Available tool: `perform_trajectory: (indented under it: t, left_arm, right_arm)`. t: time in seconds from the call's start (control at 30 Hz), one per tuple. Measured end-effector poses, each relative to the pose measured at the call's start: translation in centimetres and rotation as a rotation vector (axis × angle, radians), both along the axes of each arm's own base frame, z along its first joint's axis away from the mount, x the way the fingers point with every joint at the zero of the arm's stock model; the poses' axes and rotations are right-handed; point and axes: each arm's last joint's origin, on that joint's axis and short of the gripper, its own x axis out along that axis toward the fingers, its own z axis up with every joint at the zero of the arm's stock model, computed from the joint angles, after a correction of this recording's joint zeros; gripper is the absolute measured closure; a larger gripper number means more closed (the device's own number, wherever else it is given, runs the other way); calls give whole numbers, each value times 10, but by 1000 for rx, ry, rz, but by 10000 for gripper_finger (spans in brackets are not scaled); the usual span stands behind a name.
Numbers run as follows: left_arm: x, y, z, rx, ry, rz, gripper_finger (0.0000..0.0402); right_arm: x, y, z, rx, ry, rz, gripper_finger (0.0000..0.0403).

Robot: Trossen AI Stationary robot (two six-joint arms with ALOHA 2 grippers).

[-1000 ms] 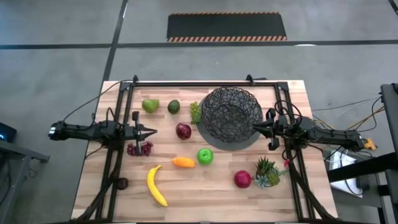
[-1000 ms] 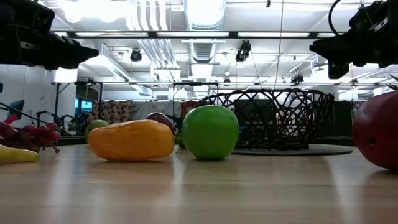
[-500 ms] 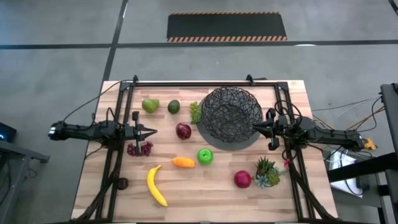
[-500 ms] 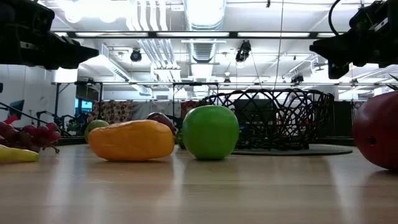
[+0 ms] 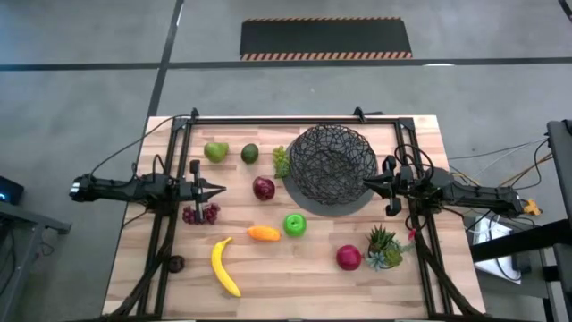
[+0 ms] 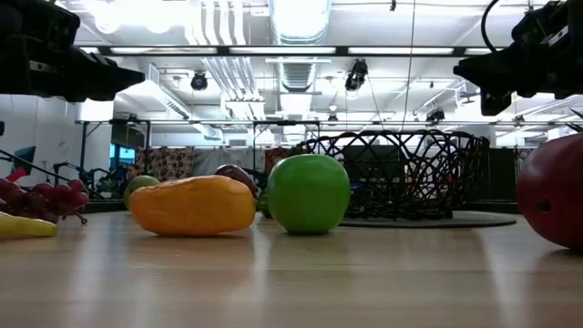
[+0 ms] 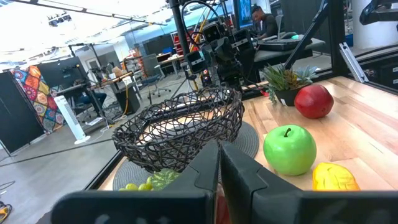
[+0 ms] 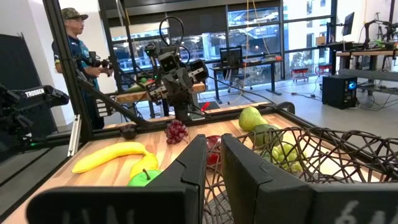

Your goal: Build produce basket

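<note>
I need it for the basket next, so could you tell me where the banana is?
In the high view the banana lies near the table's front edge on the left, just below the orange piece.

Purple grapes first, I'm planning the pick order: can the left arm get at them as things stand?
Probably yes. The purple grapes lie just beside the left gripper, which hangs shut above the table with nothing between them.

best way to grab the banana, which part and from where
Grip the banana across its narrow middle, coming straight down from above. It lies flat on the table with its long axis running near to far, so fingers should close across its width. Clear wood on both sides leaves room; the left gripper seems nearer.
</note>
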Motion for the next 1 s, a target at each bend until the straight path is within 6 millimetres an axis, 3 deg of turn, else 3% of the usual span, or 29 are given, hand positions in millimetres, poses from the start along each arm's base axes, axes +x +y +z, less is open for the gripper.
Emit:
perform_trajectory:
  t: [0.33,0.53,0.7,1.0]
  left_arm:
    - [0,1,1,0,-7,33,401]
    - [0,1,0,0,-2,37,401]
    - [0,1,1,-1,-9,38,401]
    - [-2,0,22,-401,-265,-52,401]
  right_arm:
    - [0,0,0,2,0,0,365]
    - [0,0,0,273,-17,29,365]
    - [0,0,0,283,-17,29,364]
    - [0,0,0,286,-18,29,364]
